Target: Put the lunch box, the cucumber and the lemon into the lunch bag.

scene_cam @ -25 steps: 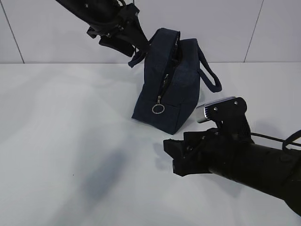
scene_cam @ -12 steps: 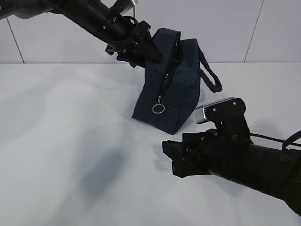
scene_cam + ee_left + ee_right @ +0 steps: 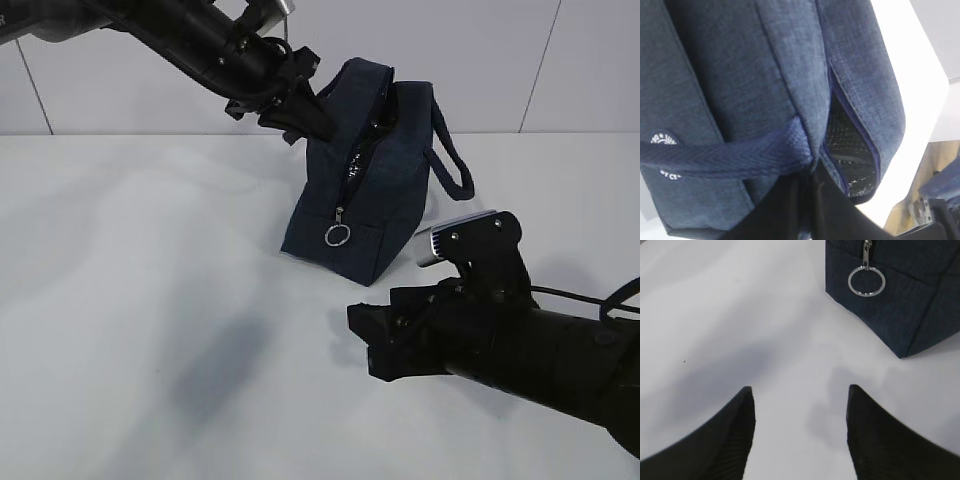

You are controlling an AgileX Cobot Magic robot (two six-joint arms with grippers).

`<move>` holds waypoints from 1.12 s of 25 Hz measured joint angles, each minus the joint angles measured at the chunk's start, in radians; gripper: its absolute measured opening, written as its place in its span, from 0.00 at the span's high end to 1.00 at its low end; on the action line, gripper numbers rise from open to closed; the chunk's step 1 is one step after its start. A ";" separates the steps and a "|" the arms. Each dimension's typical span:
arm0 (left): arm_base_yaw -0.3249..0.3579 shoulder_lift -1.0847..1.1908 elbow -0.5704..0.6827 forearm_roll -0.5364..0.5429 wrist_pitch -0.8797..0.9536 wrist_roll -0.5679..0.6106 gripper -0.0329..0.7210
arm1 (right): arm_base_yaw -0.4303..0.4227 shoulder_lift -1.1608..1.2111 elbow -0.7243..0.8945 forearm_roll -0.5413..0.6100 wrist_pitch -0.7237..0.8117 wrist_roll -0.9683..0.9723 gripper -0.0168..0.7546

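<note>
Left wrist view: my left tool (image 3: 807, 175) just clamped on lunch bag (image 3: 370, 190) handle (image 3: 725, 155); bag opening still narrow. Right tool (image 3: 800, 435) apart, empty.

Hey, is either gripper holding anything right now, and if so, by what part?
The left gripper is shut on the lunch bag, pinching its near handle at the top. The right gripper is open and empty.
</note>
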 joint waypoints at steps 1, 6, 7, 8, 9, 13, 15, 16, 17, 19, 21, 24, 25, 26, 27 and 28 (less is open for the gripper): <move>0.000 0.000 0.000 -0.004 0.005 -0.007 0.96 | 0.000 0.000 0.000 0.000 0.008 0.000 0.39; -0.020 -0.016 0.000 -0.006 0.011 -0.059 0.96 | 0.000 0.000 0.000 0.000 0.068 0.002 0.39; -0.025 -0.026 0.000 -0.002 0.011 -0.075 0.96 | 0.000 0.000 0.000 0.000 0.078 0.002 0.39; -0.030 -0.036 0.000 0.005 0.015 -0.093 0.96 | 0.000 0.000 0.000 0.000 0.085 0.002 0.39; -0.033 -0.045 0.000 0.014 0.015 -0.109 0.96 | 0.000 0.000 0.000 0.000 0.088 0.002 0.39; -0.040 -0.068 0.000 0.095 0.029 -0.185 0.97 | 0.000 -0.001 0.000 0.000 0.119 0.009 0.39; -0.040 -0.071 0.000 0.124 0.031 -0.213 0.97 | 0.000 -0.002 0.000 0.000 0.147 0.020 0.40; -0.040 -0.071 0.000 0.131 0.031 -0.223 0.97 | 0.000 -0.002 0.000 0.000 0.170 0.034 0.41; -0.040 -0.071 0.000 0.135 0.031 -0.230 0.97 | 0.000 -0.002 0.000 0.000 0.190 0.043 0.42; -0.040 -0.071 0.000 0.140 0.031 -0.246 0.97 | 0.000 -0.002 0.000 -0.003 0.214 0.064 0.45; -0.040 -0.072 0.000 0.162 0.031 -0.269 0.97 | 0.000 -0.010 0.000 -0.023 0.228 0.083 0.49; -0.040 -0.077 0.014 0.193 0.029 -0.296 0.97 | 0.000 -0.034 0.001 -0.050 0.232 0.094 0.52; -0.040 -0.081 0.032 0.196 0.026 -0.301 0.97 | 0.000 -0.045 0.001 -0.058 0.232 0.096 0.52; -0.040 -0.086 0.056 0.196 0.023 -0.303 0.97 | 0.000 -0.053 0.001 -0.065 0.232 0.098 0.52; -0.040 -0.093 0.079 0.196 0.022 -0.304 0.97 | 0.000 -0.059 0.001 -0.068 0.237 0.100 0.53; -0.040 -0.097 0.109 0.196 0.018 -0.305 0.97 | 0.000 -0.064 0.001 -0.071 0.239 0.100 0.53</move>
